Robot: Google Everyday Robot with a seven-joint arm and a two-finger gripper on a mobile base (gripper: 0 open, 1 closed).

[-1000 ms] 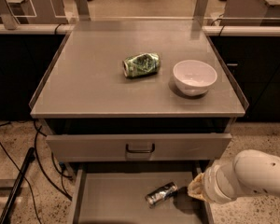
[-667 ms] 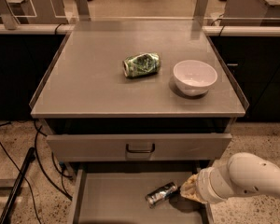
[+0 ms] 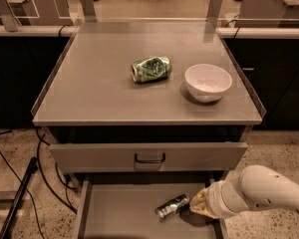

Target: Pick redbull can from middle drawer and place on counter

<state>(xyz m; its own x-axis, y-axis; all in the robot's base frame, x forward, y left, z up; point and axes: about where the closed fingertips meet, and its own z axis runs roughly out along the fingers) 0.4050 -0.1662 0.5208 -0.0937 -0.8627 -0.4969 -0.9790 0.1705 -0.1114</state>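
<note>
The redbull can lies on its side in the open middle drawer, its shiny end pointing down-left. My gripper reaches into the drawer from the right, its tip right at the can's right end. The gripper's fingers show at the white arm's left end. The counter is the grey cabinet top above.
A crushed green can lies on the counter's middle. A white bowl stands to its right. The drawer front above has a dark loop handle. Black cables run along the floor at left.
The arm and gripper have moved left, closing in on the can's right end. The can has not moved.
</note>
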